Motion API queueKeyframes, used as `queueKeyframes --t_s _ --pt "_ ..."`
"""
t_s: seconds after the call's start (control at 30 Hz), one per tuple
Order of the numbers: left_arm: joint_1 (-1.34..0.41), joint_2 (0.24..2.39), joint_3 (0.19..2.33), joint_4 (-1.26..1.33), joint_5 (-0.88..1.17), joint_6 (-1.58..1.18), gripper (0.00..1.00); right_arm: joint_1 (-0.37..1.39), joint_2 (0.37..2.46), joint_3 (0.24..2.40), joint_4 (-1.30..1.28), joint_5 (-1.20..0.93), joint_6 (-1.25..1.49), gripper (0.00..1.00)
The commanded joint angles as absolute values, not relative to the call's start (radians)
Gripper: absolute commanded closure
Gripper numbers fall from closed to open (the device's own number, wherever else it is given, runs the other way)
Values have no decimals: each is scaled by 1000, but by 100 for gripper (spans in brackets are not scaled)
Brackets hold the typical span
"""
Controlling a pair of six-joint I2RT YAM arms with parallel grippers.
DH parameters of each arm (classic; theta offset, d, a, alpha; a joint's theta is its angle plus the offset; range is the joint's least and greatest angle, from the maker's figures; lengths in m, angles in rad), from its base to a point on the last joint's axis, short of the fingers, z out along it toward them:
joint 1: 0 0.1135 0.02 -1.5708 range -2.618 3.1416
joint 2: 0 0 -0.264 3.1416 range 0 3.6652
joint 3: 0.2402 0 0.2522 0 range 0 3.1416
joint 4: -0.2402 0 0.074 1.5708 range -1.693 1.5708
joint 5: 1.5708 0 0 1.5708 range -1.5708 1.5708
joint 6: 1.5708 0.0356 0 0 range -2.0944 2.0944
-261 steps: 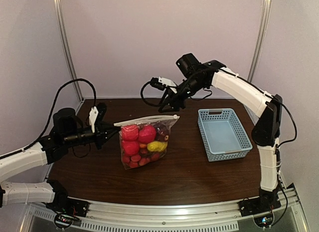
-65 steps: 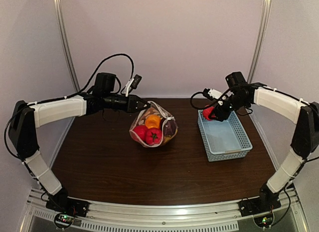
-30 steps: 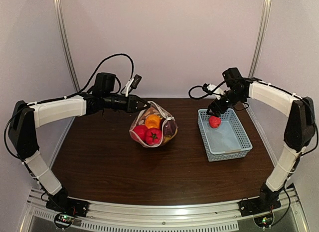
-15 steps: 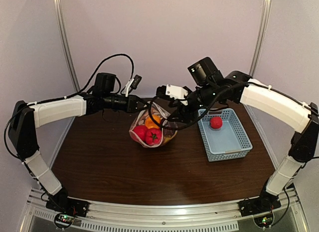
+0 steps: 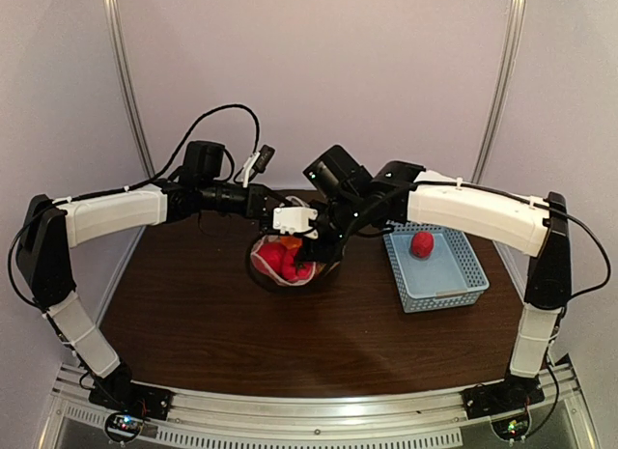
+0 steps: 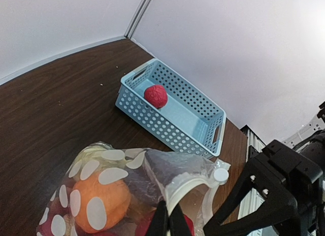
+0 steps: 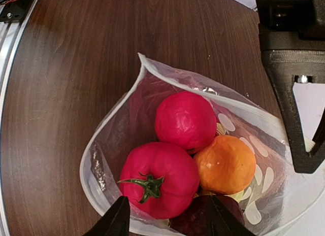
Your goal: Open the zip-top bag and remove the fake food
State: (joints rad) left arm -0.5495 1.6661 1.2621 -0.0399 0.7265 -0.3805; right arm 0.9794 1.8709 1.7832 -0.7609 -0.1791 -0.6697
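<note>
Top view: the zip-top bag (image 5: 290,267) sits upright near the middle of the table (image 5: 193,314) with its mouth open upward. A light-blue basket (image 5: 442,275) stands at the bag's 3 o'clock, apart from it. One red fruit (image 5: 422,243) lies in the basket's far half.

Left gripper (image 6: 170,223) — its fingers are pressed together on the white zip strip (image 6: 189,184). They pinch the bag's rim at about 11 o'clock in the top view, and the rim is held up.

Right gripper (image 7: 170,221) hangs over the bag mouth, pointing down. Its fingers are spread wide with nothing clamped between them. I cannot tell whether the tips are past the rim.

The rest of the fake food is inside the bag, as seen from the right wrist:
- a red tomato with green stem (image 7: 160,177) at 7 o'clock of the mouth
- a round red fruit (image 7: 185,119) at 12 o'clock, touching the tomato
- an orange fruit (image 7: 225,164) at 3 o'clock, touching both red pieces
- a dark purple fruit (image 7: 200,218) at 6 o'clock — low in the bag and mostly hidden under the others

From the left wrist the orange fruit shows through the dotted wall, and the basket lies at 12 o'clock beyond the bag.
</note>
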Motion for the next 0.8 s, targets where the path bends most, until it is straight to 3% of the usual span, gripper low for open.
queueKeyframes --t_s 0.0,0.17,0.77 --pt "-540 1667 1260 -26 749 -373 100 986 1922 1815 -736 -90 -658 47" --pt "-540 1664 1260 -26 749 -371 100 987 1967 1830 -742 -51 -656 27" --pt "-540 1669 1259 -26 750 -374 100 1020 2116 1894 -846 116 -693 12"
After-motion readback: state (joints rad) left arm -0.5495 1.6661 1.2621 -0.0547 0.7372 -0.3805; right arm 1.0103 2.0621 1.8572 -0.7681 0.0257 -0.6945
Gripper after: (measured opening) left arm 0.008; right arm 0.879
